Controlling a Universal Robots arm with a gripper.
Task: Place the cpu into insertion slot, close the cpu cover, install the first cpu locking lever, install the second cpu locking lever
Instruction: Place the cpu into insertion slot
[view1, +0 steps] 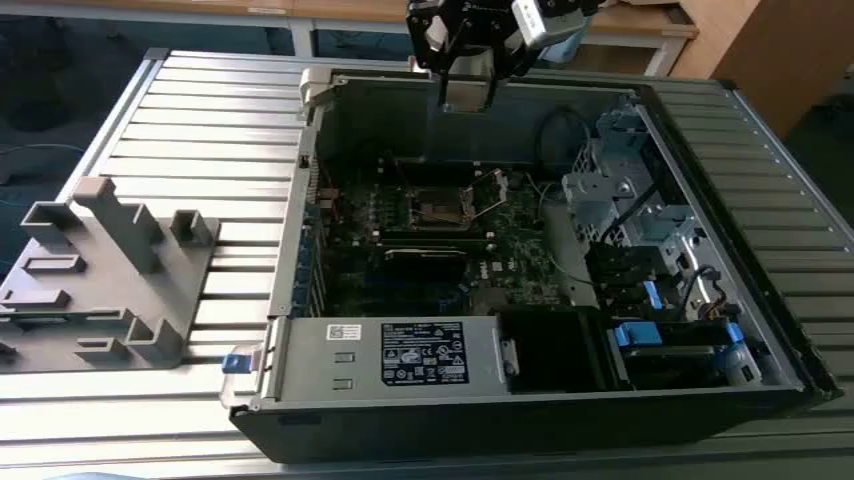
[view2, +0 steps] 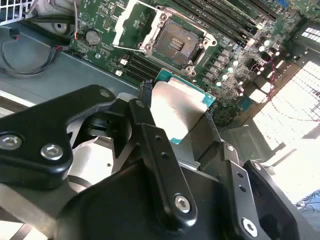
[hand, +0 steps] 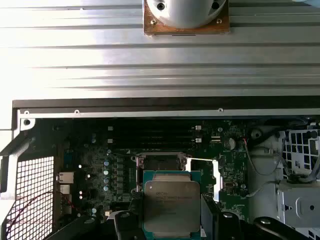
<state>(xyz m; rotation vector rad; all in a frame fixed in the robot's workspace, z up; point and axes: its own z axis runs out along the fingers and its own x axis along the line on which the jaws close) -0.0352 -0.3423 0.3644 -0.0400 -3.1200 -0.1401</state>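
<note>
My gripper hangs above the open computer case, near its far wall, shut on the cpu. In both wrist views the cpu is a silver-grey square on a green board, pinched between the two black fingers. The insertion slot lies bare on the motherboard, below and apart from the chip. The cpu cover is swung up beside the slot. The locking levers are too thin to tell from the socket frame.
A grey power supply sits at the case's near end. Drive bays with blue tabs and black cables line the exterior view's right. A grey plastic fixture stands on the ribbed metal table at the left.
</note>
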